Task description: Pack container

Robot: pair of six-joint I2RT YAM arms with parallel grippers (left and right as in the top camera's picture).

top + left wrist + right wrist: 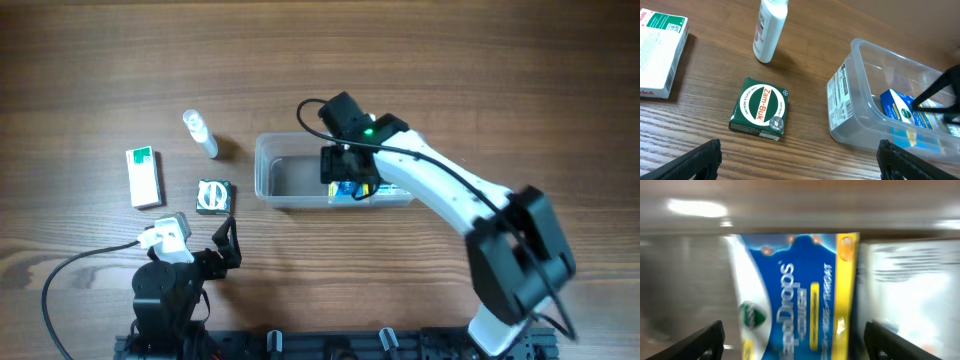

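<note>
Where the wooden surface begins at the left, a white-and-green box lies flat, followed by a small white bottle and a green Zam-Buk box. Just below these, the left pincer is wide open and empty. Right of centre sits the clear container. Inside it, the right pincer is spread open either side of a blue lozenge box, with no clear contact.
</note>
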